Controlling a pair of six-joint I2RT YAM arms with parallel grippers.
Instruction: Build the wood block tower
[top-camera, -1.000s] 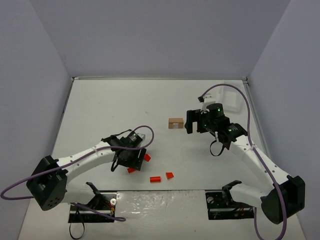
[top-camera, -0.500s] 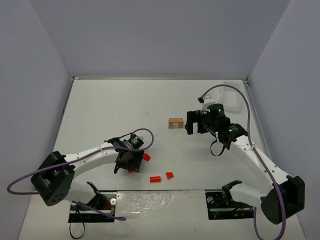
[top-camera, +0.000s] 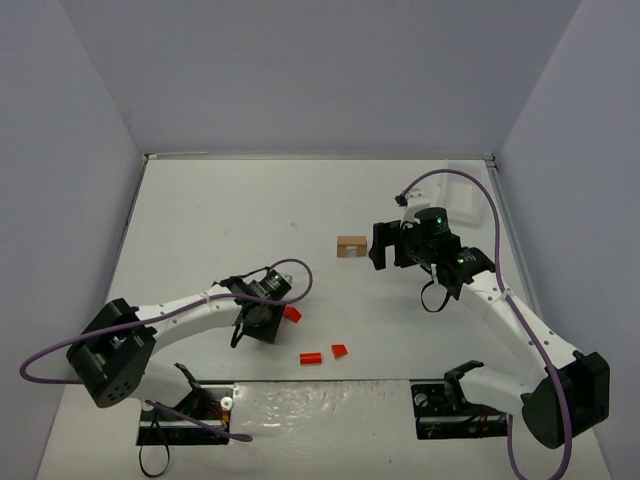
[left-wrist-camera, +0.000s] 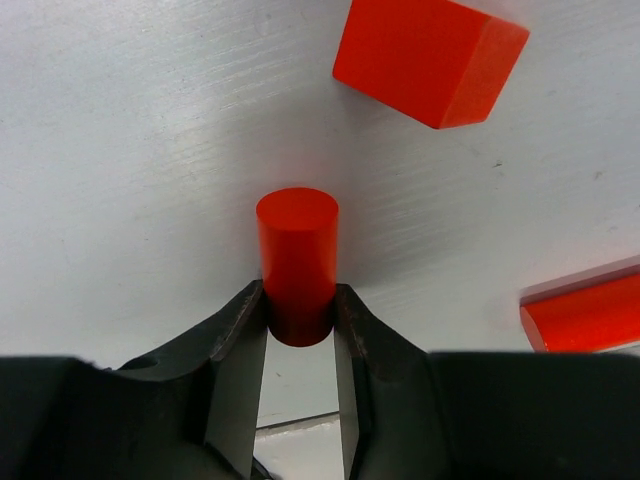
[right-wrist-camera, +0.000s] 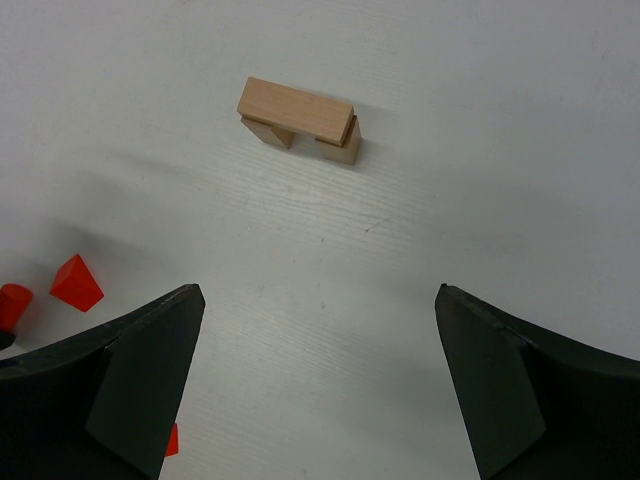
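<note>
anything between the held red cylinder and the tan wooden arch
Only one red angular wooden block lies just beside the red wooden cylinder on that side; lifting should clear it. The open right end effector hangs close beside the tan wooden arch.

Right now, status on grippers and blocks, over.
Left gripper shut on red cylinder. Right gripper open, short of tan blocks. Red block beside cylinder, not touching.

Robotics lab test cell indicated. White table (top-camera: 200, 230) enclosed by plain grey walls (top-camera: 300, 80) at far edge and both sides. Robot arms (top-camera: 185, 309) bolted at table's near edge, purple cables (top-camera: 452, 173) attached.
</note>
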